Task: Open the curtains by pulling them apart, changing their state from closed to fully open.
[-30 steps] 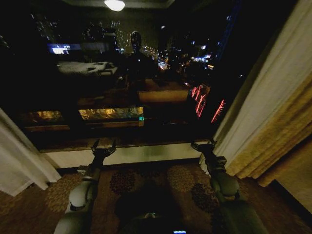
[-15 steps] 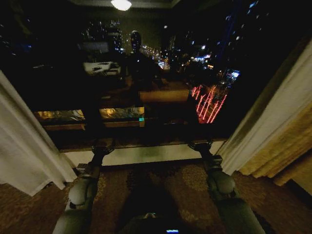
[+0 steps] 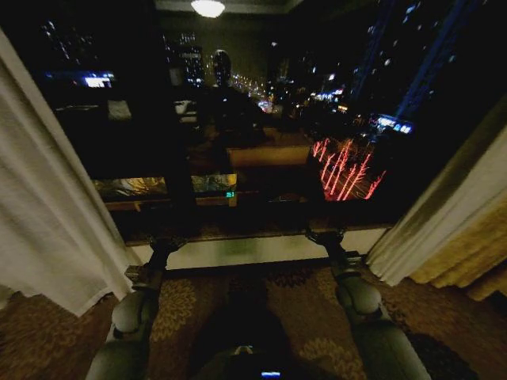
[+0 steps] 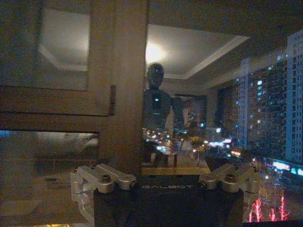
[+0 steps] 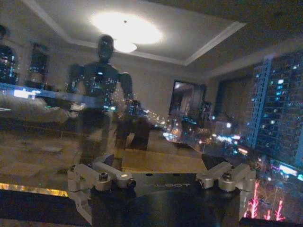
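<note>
1. Head view: the curtains are drawn apart. The left curtain [image 3: 47, 198] hangs just to the left of the left claw [image 3: 165, 244], and the right curtain [image 3: 444, 218] hangs out to the right of the right claw [image 3: 326, 236]. Both claws are held low and forward, near the sill [image 3: 245, 252], with the dark window [image 3: 261, 119] just ahead of them. Neither claw touches cloth. Beyond the right curtain there is a thicker golden drape [image 3: 475, 265].

2. Left wrist view: the fingers [image 4: 102, 176] of the left claw [image 4: 165, 177] stand wide apart, with nothing between them. In front are the window frame and glass, with the robot's reflection and city lights.

3. Right wrist view: the right claw [image 5: 163, 177] is also spread, its fingers [image 5: 102, 176] empty, facing the same glass.

4. My judgement: the pulling step looks nearly or fully done, since the middle of the window is bare. If the next move is more opening, each claw must reach outward to its own curtain and grip its inner edge.
</note>
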{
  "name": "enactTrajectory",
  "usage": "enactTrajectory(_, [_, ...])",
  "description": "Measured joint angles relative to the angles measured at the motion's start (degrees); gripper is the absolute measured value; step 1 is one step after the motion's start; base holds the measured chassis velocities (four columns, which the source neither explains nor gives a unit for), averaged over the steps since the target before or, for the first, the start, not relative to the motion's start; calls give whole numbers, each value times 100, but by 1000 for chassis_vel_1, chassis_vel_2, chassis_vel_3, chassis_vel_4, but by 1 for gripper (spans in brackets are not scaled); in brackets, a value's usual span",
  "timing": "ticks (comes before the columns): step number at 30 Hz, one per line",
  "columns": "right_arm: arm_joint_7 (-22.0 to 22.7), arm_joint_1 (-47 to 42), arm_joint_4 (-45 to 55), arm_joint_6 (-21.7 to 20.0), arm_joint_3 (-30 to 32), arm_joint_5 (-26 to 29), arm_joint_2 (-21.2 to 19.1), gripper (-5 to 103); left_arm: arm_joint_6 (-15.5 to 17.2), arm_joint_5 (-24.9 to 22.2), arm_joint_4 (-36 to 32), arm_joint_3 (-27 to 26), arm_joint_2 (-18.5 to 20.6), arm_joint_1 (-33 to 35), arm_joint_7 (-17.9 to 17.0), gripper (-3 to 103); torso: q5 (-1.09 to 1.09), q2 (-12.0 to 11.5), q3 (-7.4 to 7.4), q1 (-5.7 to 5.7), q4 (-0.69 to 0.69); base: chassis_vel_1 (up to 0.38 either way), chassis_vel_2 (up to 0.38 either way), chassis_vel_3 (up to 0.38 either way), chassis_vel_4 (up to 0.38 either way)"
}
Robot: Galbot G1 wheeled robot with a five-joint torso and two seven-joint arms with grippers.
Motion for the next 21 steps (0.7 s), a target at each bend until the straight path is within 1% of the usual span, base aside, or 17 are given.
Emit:
enactTrajectory(2, [0, -4, 5, 0, -8, 0, -1, 100, 0, 0, 0, -5, 1, 1, 0, 100, -3, 0, 0, 1, 0, 209, 198, -190, -224])
enactTrajectory(6, [1, -5, 4, 0, -15, 0, -3, 100, -1, 0, -7, -7, -2, 2, 0, 100, 0, 0, 0, 1, 0, 205, 219, -212, -230])
enactTrajectory(11, [2, -15, 11, 0, -16, 0, 15, 100, -3, 1, -11, 2, -19, 19, 0, 100, -3, 0, 0, 1, 0, 210, 208, -237, -234])
enactTrajectory(21, [2, -57, 94, 1, -27, -12, 51, 100, -9, 11, -73, -4, -26, 55, 0, 100, -1, 0, 0, 1, 0, 240, 223, -234, -220])
